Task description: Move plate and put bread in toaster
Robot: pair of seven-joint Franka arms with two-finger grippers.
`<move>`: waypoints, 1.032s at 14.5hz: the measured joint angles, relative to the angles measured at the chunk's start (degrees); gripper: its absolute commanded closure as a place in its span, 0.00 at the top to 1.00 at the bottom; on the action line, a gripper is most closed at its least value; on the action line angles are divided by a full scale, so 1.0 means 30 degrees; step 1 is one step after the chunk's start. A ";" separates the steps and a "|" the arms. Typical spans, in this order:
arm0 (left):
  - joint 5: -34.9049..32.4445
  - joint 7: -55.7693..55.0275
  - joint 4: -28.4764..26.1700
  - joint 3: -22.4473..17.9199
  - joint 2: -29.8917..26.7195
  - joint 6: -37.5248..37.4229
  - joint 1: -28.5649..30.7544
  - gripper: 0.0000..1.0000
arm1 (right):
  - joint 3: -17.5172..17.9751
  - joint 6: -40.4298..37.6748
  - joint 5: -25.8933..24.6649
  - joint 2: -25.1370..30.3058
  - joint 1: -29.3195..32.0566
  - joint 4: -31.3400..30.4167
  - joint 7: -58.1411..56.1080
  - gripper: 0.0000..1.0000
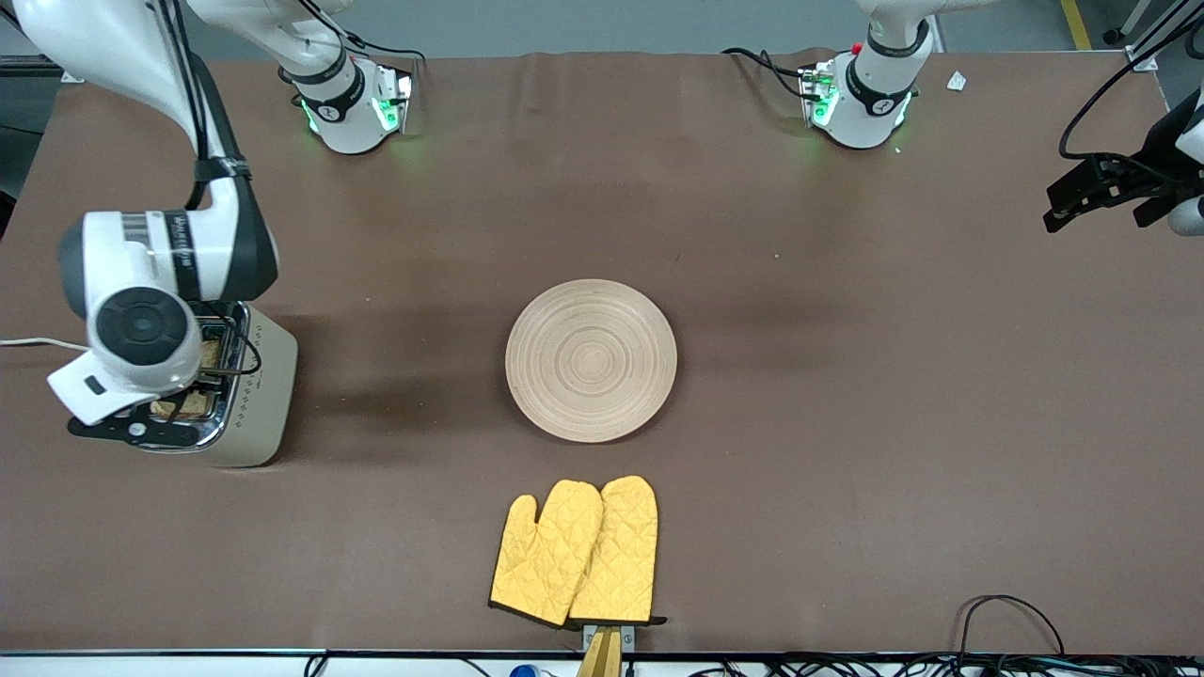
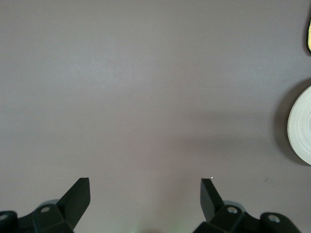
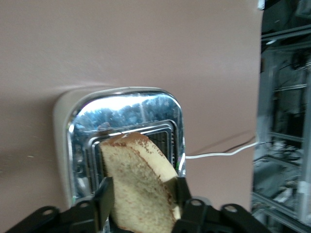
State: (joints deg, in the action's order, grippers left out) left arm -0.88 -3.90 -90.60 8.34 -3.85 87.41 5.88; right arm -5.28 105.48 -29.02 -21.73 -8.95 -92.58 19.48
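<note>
Yellow quilted oven mitts [image 1: 576,553] lie at the table's [image 1: 847,470] camera-side edge, the round tan wooden plate [image 1: 591,360] mid-table. At the right arm's end, the right gripper [image 3: 142,204] hovers over the cream chrome-topped toaster [image 1: 254,395], fingers flanking the speckled brown bread slice [image 3: 138,187] in its slot; grip unclear. Left gripper [image 2: 145,199] waits wide open over bare tabletop.

A brown-covered table [image 1: 847,423] carries a wooden plate [image 1: 591,360] at its centre, a pair of yellow oven mitts [image 1: 576,552] at the edge nearest the front camera, and a cream toaster [image 1: 256,395] at the right arm's end, its white cord [image 1: 38,343] trailing off the side edge.
</note>
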 measured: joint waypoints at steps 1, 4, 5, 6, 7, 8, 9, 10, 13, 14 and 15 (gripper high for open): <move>0.0000 0.0000 0.0006 0.0000 0.0000 0.0000 0.0000 1.00 | -0.0001 -0.0139 0.0808 0.0081 0.0110 0.0481 -0.0090 1.00; 0.0000 0.0000 0.0030 0.0000 -0.0001 -0.0001 0.0000 1.00 | -0.0012 -0.1644 0.2890 0.0617 0.0270 0.2484 -0.0559 1.00; 0.0000 0.0000 0.0037 0.0000 -0.0002 -0.0003 0.0000 1.00 | -0.0023 -0.2134 0.3548 0.0941 0.0369 0.3112 -0.0831 1.00; 0.0000 0.0000 0.0044 0.0000 -0.0002 -0.0004 0.0000 1.00 | -0.0026 -0.2502 0.4218 0.1342 0.0512 0.3591 -0.1145 1.00; 0.0000 0.0000 0.0049 0.0000 -0.0002 -0.0004 0.0000 1.00 | -0.0027 -0.2738 0.4985 0.1808 0.0691 0.3890 -0.1426 1.00; 0.0000 0.0000 0.0053 0.0000 -0.0002 -0.0005 0.0001 1.00 | -0.0037 -0.2860 0.5948 0.2300 0.0924 0.4031 -0.1564 1.00; 0.0000 0.0000 0.0059 -0.0003 -0.0002 -0.0005 0.0002 1.00 | -0.0042 -0.2964 0.7018 0.2819 0.1225 0.4050 -0.1711 1.00; 0.0000 0.0000 0.0071 -0.0012 -0.0008 -0.0005 0.0004 1.00 | -0.0047 -0.3145 0.7930 0.3281 0.1558 0.4040 -0.1934 1.00; 0.0000 0.0000 0.0105 -0.0057 -0.0158 -0.0006 0.0011 1.00 | -0.0051 -0.3544 0.9501 0.4478 0.2263 0.3562 -0.2948 1.00; 0.0000 0.0000 0.0108 -0.0060 -0.0212 -0.0012 0.0010 1.00 | -0.0051 -0.3575 0.9831 0.5020 0.2339 0.2998 -0.3130 1.00; 0.0000 0.0000 0.0110 -0.0057 -0.0242 -0.0016 0.0006 1.00 | -0.0042 -0.3576 1.0054 0.5658 0.2344 0.2243 -0.3243 1.00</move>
State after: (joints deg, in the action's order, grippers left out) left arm -0.88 -3.90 -90.27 8.17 -4.58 87.36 5.90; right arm -5.40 94.75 1.14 -4.76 -1.92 -85.85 9.75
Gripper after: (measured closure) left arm 0.000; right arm 0.000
